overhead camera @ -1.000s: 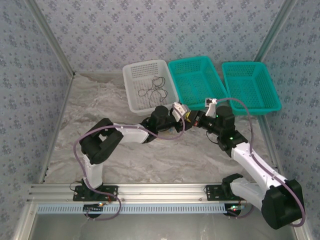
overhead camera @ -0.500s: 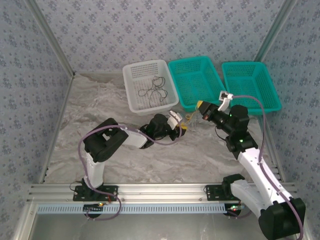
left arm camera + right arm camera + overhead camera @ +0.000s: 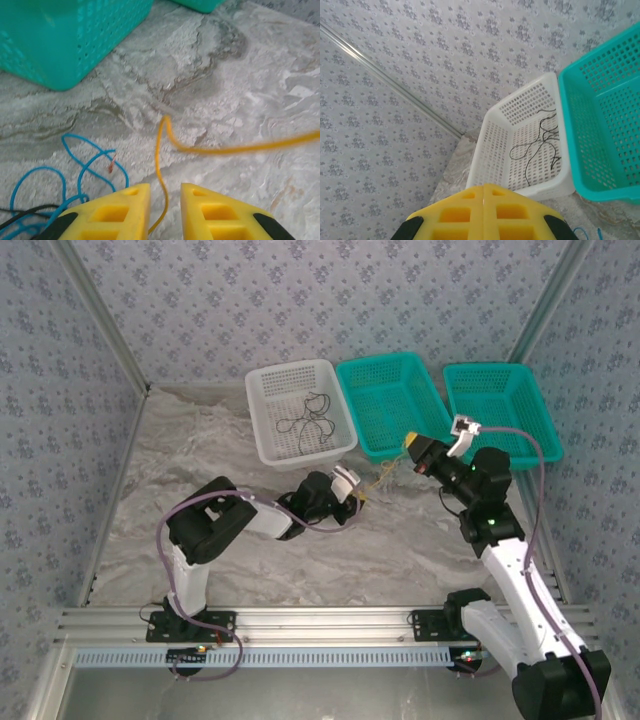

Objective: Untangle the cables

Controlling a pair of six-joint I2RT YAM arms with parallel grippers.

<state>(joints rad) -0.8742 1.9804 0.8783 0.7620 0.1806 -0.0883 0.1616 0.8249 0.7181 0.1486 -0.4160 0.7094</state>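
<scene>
Stretching across mid-frame in the top view, the yellow cable (image 3: 157, 165) passes between my left gripper's (image 3: 164, 192) slightly parted fingers and up to my right gripper (image 3: 484, 190), pinched closed on it. The blue cable (image 3: 35, 171) coils lower left, beneath the teal basket (image 3: 60, 40).

My right tool (image 3: 412, 446) backed off to the right, away from my left tool (image 3: 357, 496); yellow cable (image 3: 385, 473) now stretched between them.

Left gripper (image 3: 165, 195): pointing 2 o'clock, fingers slightly apart.
Right gripper (image 3: 484, 192): pointing 10 o'clock, pressed together, seemingly pinching yellow cable (image 3: 385, 472).
</scene>
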